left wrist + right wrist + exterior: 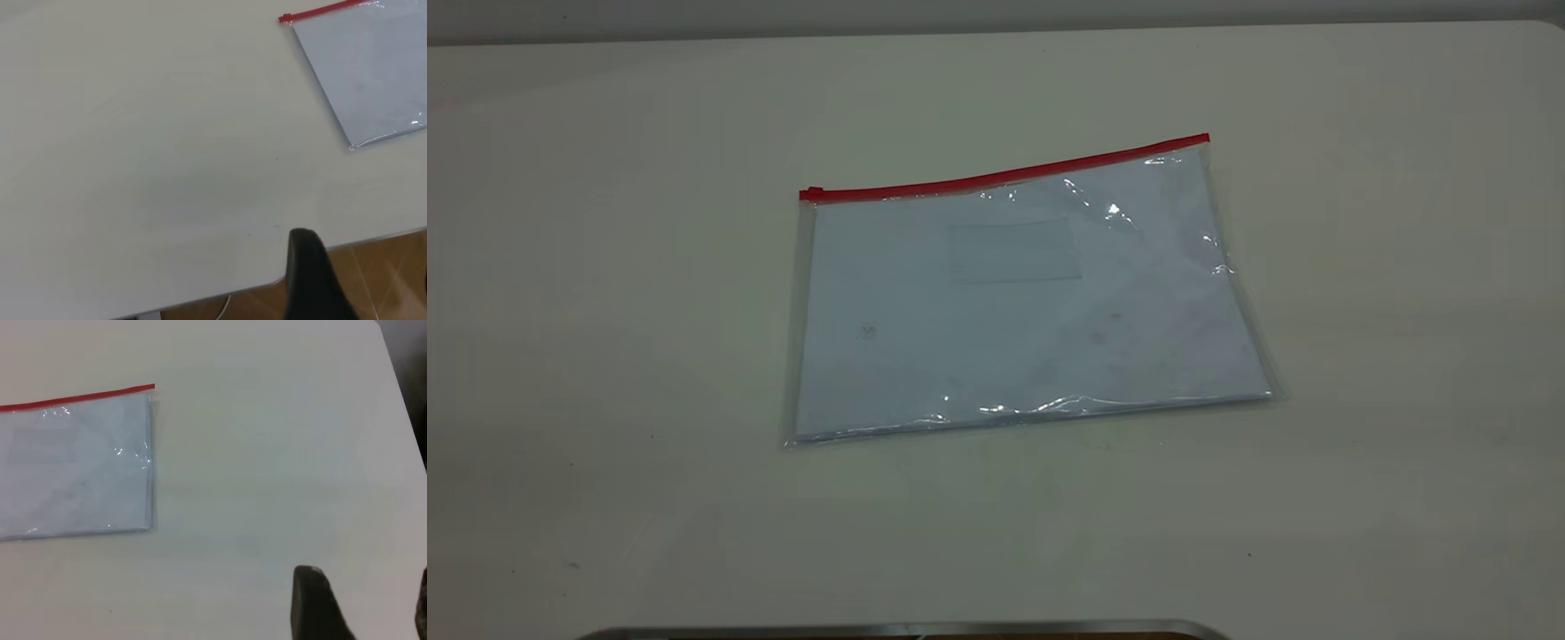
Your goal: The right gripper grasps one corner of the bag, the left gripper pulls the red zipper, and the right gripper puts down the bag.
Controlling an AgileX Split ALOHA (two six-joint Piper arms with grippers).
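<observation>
Exterior camera looks steeply down; both wrist cameras, seemingly closer, share the bag (1023, 293).

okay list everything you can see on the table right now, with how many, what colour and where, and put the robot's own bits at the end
table: one, off-white, fills the exterior view; its edge shows in both wrist views.
bag: one, clear plastic, lying flat near the middle of the table.
paper sheets: count unclear, white, inside the bag.
label pocket: one, clear, on the bag's face below the zipper.
red zipper: one, red, along the bag's far long edge; slider tab at its left end.
left tool: one black finger visible, at the table edge, away from the bag.
right tool: black fingers visible, above bare table, away from the bag.
</observation>
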